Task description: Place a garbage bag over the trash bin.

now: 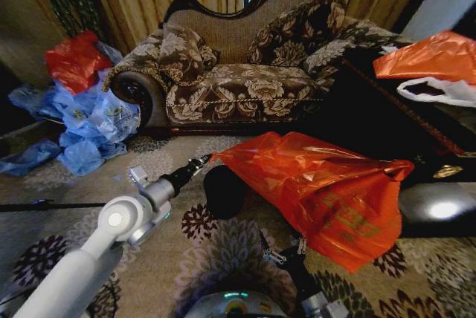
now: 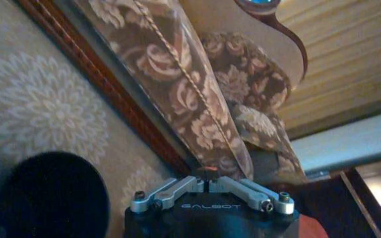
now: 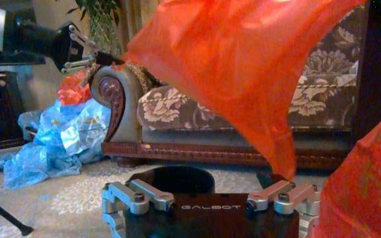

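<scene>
Your left pincer [image 1: 209,159], closed, pinches one edge of the garbage bag [image 1: 312,184]; your right pincer [image 3: 209,198] stands wide open beneath it. This stretches the bag to the right of the trash bin [image 1: 225,192] standing on the carpet [image 1: 223,258] before the sofa [image 1: 245,80].

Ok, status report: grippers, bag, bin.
Left gripper shut on garbage bag corner, held above the trash bin. Right gripper low under the bag, open. Bag stretched beside the bin, not on the rim yet.
</scene>
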Tool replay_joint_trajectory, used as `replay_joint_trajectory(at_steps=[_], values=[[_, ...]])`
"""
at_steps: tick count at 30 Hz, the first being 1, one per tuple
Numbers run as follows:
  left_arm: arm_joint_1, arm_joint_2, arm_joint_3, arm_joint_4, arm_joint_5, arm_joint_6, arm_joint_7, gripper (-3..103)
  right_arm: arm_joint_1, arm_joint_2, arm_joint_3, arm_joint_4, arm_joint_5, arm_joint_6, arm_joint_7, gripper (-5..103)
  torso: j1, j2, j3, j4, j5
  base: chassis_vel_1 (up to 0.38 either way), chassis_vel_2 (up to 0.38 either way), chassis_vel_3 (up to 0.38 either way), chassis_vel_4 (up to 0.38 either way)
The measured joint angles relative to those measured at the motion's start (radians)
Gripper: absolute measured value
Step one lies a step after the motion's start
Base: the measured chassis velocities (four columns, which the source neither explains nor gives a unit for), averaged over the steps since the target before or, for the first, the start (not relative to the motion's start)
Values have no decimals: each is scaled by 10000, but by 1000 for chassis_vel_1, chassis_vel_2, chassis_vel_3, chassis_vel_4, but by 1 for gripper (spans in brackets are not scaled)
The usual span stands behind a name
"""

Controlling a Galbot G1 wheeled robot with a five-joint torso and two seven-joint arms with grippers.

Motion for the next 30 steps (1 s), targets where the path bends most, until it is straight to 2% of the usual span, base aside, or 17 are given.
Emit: replay_joint_trajectory(at_steps=[14, 18, 22, 23, 24, 25, 26, 27, 28, 29, 30], values=[[21, 300, -1309, 456, -761, -48, -35, 0, 209, -137, -3, -34, 339, 25, 80, 100, 0, 0, 0, 1, 2, 0, 0, 0, 0], [126, 336, -1380, 417, -818, -45, -30, 0, 273, -180, 78, -9, 471, 12, 185, 100, 0, 0, 0, 2, 1, 0, 0, 0, 0], [81, 305, -982, 371, -535, -5, -9, 0, 303, -221, 142, -2, 526, 3, 250, 100, 0, 0, 0, 1, 2, 0, 0, 0, 0], [26, 303, -806, 439, -267, 64, 55, 0, 286, -221, 136, 12, 526, 8, 250, 100, 0, 0, 0, 1, 3, 0, 0, 0, 0], [-7, 345, -469, 696, 537, 371, 174, 0, 257, -218, 122, 24, 524, 22, 250, 100, 0, 1, -1, 1, 5, 0, 0, 0, 0], [-7, 345, -469, 696, 537, 371, 174, 0, 257, -218, 122, 24, 524, 22, 250, 100, 0, 1, -1, 1, 5, 0, 0, 0, 0], [26, 416, -248, 927, 1255, 697, 238, 0, 246, -213, 113, 27, 521, 29, 250, 100, -1, 1, -2, -3, 5, 0, 0, 0, 0], [513, 869, 328, 1872, 3434, 1969, 916, 0, 261, -227, 67, 14, 517, 46, 250, 100, 1, 0, 1, -8, 0, 0, 0, 0, 0], [513, 869, 328, 1872, 3434, 1969, 916, 0, 261, -227, 67, 14, 517, 46, 250, 100, 1, 0, 1, -8, 0, 0, 0, 0, 0], [868, 1115, 495, 2170, 4636, 2440, 1323, -3, 288, -252, 56, -2, 517, 53, 251, 100, 3, -1, 4, -2, -13, 0, 0, 0, 0], [1127, 1299, 556, 2299, 5867, 2944, 1713, 2, 298, -259, 52, -11, 517, 63, 251, 100, 2, -1, 2, 14, -3, 0, 0, 0, 0]])
